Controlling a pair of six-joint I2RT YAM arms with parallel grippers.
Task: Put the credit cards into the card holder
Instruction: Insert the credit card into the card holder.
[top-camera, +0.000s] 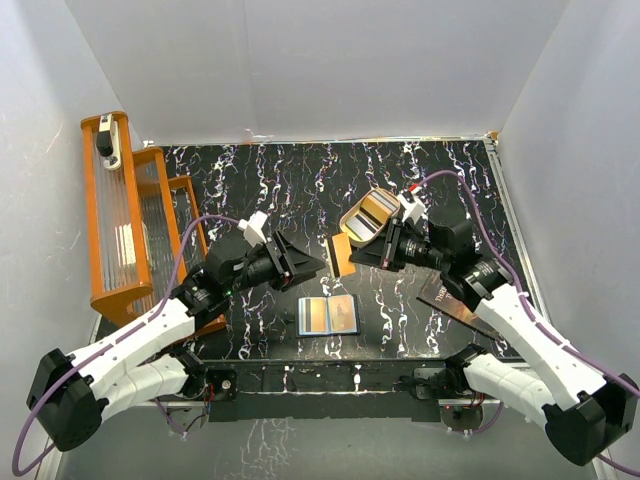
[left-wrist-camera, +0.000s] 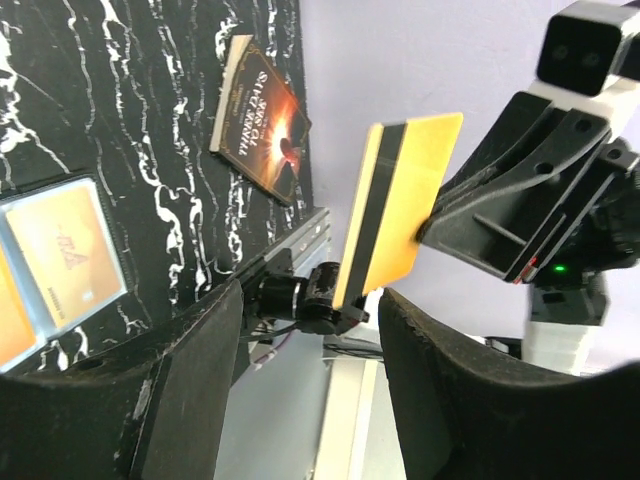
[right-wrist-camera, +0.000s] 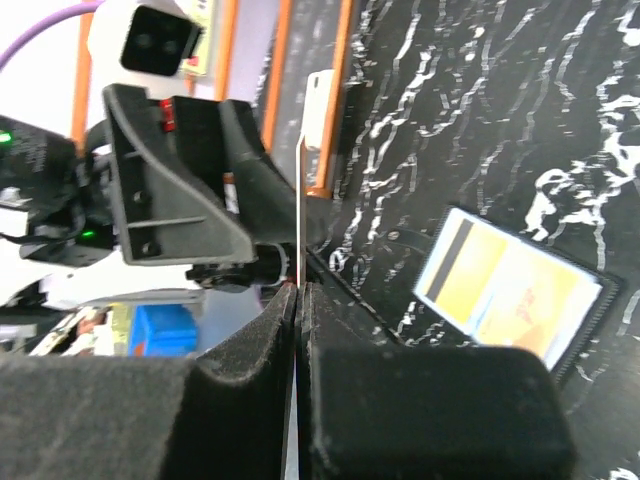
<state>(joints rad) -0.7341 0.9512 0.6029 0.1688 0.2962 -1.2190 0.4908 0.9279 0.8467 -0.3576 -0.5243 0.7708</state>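
My right gripper (top-camera: 356, 251) is shut on a gold-orange credit card (top-camera: 342, 254) and holds it upright in the air over the table's middle. In the right wrist view the card (right-wrist-camera: 300, 190) shows edge-on between the closed pads (right-wrist-camera: 270, 340). My left gripper (top-camera: 312, 263) is open and empty, facing the card from the left with a small gap. The left wrist view shows the card (left-wrist-camera: 400, 210) just beyond my open fingers (left-wrist-camera: 195, 380). The black card holder (top-camera: 328, 314) lies open on the table below, with cards in its slots (right-wrist-camera: 515, 285).
A tan oval tray (top-camera: 372, 214) with more cards sits behind the right gripper. A dark flat sheet with pale lettering (top-camera: 445, 296) lies at the right front, also seen in the left wrist view (left-wrist-camera: 262, 120). An orange rack (top-camera: 130, 220) stands along the left edge.
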